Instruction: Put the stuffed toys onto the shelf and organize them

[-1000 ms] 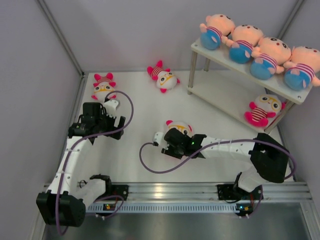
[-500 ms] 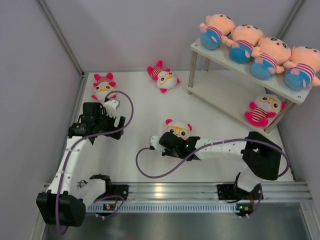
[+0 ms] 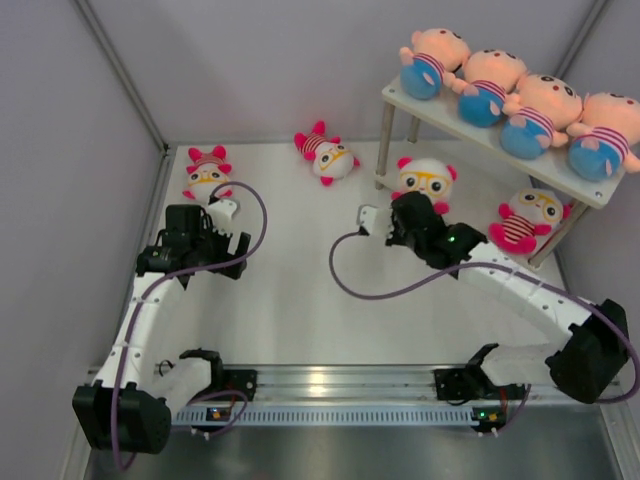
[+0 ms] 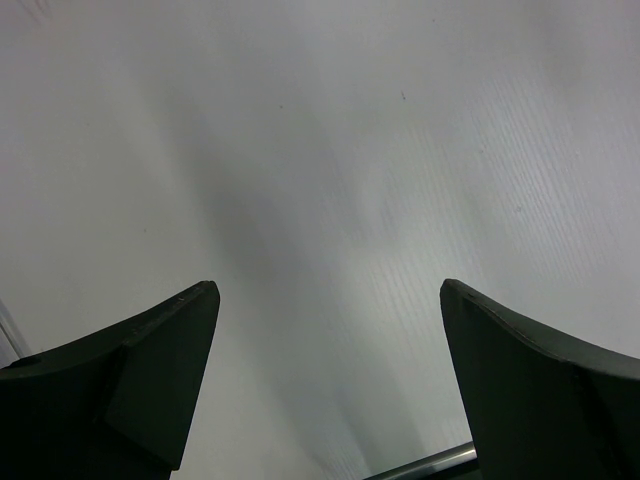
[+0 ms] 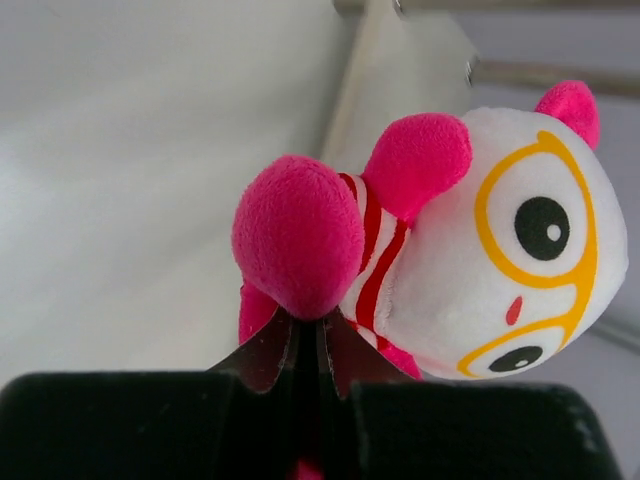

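Right pincer (image 5: pixel 305 345), clamped on a pink doll's (image 5: pixel 450 240) limb, should set it upright on the shelf's (image 3: pixel 478 212) lower tier beside its twin (image 3: pixel 525 220); left pincer (image 4: pixel 325 290) stands open.

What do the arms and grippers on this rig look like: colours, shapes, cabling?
Both arms match: the left arm and right arm have white tubular links joined by chunky black joint housings. A purple cable loops along each. The left gripper has broad black wedge-shaped fingers; the right gripper shows a black body with thin dark fingertips. No legible markings.
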Motion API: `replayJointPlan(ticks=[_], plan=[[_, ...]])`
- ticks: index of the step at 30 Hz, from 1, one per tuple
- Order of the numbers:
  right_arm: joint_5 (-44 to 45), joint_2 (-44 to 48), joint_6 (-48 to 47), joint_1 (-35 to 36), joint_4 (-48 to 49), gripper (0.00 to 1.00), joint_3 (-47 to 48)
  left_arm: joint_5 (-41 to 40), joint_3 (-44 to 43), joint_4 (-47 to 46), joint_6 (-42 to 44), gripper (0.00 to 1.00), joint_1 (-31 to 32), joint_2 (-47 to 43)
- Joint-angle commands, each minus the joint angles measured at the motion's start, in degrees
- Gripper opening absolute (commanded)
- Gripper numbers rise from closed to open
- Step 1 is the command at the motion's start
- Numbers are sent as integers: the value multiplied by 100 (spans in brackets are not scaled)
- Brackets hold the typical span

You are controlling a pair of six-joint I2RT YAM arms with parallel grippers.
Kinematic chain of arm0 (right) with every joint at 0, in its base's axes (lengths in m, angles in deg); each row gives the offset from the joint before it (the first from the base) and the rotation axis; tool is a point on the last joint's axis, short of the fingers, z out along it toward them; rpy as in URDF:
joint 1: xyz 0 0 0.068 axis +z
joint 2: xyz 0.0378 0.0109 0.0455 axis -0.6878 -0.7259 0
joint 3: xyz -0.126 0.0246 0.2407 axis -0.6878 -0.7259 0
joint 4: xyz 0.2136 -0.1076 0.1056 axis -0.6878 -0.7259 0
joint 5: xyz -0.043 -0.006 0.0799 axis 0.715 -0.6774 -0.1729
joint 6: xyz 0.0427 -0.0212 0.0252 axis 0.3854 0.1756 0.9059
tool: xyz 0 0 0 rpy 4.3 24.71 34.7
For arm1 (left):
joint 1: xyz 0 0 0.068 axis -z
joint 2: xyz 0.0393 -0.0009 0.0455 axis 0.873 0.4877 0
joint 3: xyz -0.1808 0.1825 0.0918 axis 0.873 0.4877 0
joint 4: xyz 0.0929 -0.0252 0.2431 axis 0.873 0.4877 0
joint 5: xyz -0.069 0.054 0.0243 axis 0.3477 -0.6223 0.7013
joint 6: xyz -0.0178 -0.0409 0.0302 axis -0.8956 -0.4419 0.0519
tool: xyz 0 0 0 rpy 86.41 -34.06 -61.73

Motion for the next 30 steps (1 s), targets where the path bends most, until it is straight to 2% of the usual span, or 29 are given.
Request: replayJointPlan(ticks=[1, 2, 3, 5, 11, 14, 19, 22, 25, 27, 28, 30], plan=[[-402, 263, -1230, -1015, -75, 0, 219, 33, 45, -199, 57, 98, -28, -83], [-648, 237, -1310, -1523, -75, 0, 281, 16, 45, -191, 57, 98, -28, -74], [-1068, 219, -1415, -1763, -5, 0, 360, 16, 45, -199, 57, 98, -28, -83], [-1308, 97, -1688, -2341, 101, 0, 360, 7, 45, -199, 66, 98, -28, -83], [-1870, -317, -2075, -3423, 338, 0, 413, -28, 45, -199, 75, 98, -28, -56], [-1995, -545, -2163, -3925, 303, 0, 536, -28, 45, -199, 75, 98, -28, -21], [-2241, -764, -2304, -4199, 532, 2, 580, -10, 28, -199, 75, 98, -28, 75], [-2250, -940, -2304, -4243, 514, 8, 607, -45, 10, -199, 84, 98, -28, 84], [-2250, -1037, -2208, -4305, 619, 18, 536, -72, 37, -199, 93, 98, -28, 102], [-2180, -1038, -2120, -4349, 742, 30, 449, -63, 54, -199, 101, 98, -28, 111], [-2162, -1003, -2111, -4358, 777, 40, 405, -63, 54, -199, 110, 98, -28, 111], [-2109, -924, -2076, -4358, 865, 44, 308, -37, 54, -199, 101, 98, -28, 111]])
